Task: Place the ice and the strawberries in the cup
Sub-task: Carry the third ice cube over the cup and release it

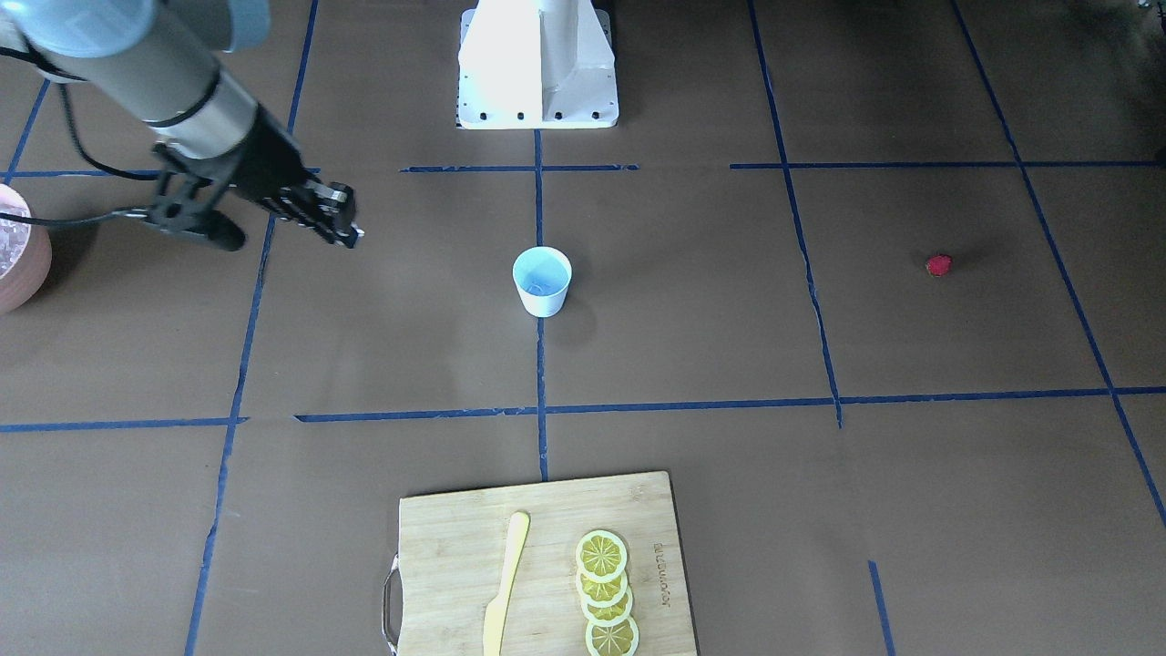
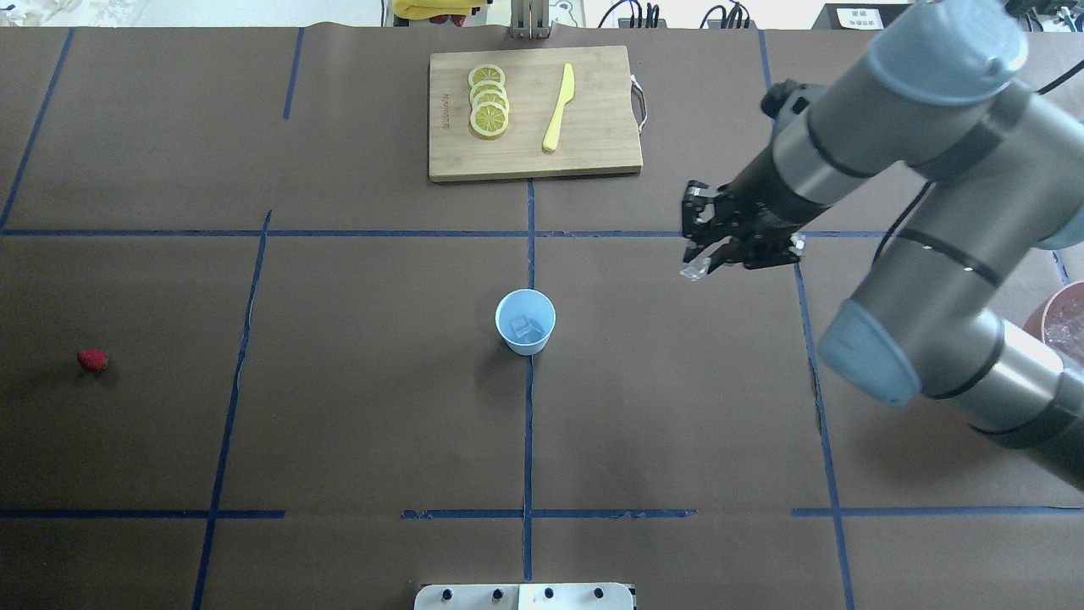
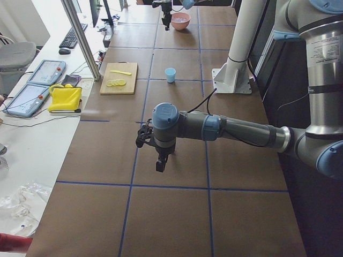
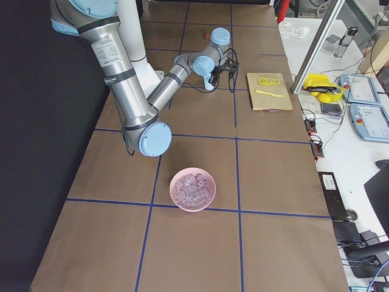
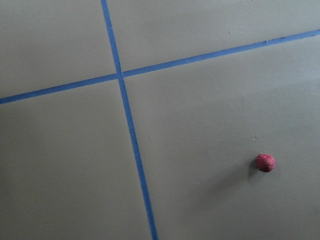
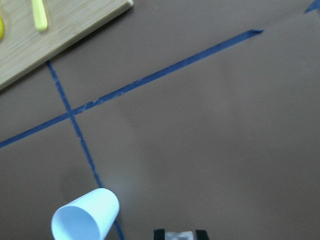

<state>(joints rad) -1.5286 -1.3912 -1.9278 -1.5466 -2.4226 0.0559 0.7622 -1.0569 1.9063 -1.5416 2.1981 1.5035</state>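
Observation:
The white cup with a pale-blue inside stands upright at the table's middle, with an ice cube in it. It also shows in the front view and the right wrist view. My right gripper is shut on a clear ice cube, in the air to the right of the cup and a little beyond it. The cube shows between the fingers in the right wrist view. The red strawberry lies alone at the far left. My left gripper hangs above the table; I cannot tell its state.
A pink bowl full of ice cubes sits at the table's right end. A wooden cutting board at the far middle carries lemon slices and a yellow knife. The robot's white base stands at the near edge.

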